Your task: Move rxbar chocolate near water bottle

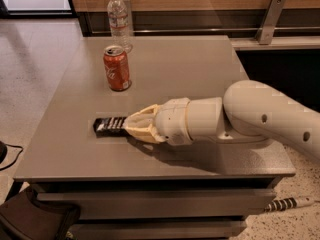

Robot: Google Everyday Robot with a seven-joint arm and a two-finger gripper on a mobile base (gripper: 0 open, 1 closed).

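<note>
The rxbar chocolate [109, 125], a flat black wrapper with white lettering, lies on the grey table [190, 69] near its front left. My gripper [132, 126] reaches in from the right, and its cream fingers [145, 117] are closed over the bar's right end, which they hide. The bar still rests on the table top. The water bottle [119, 20], clear with a white cap, stands at the table's far left edge, well beyond the bar.
A red soda can [116, 68] stands upright between the bar and the bottle. My white arm [260, 116] crosses the table's right front. A wall ledge with a metal bracket [270, 19] runs behind the table. A dark bag [35, 221] sits at the lower left.
</note>
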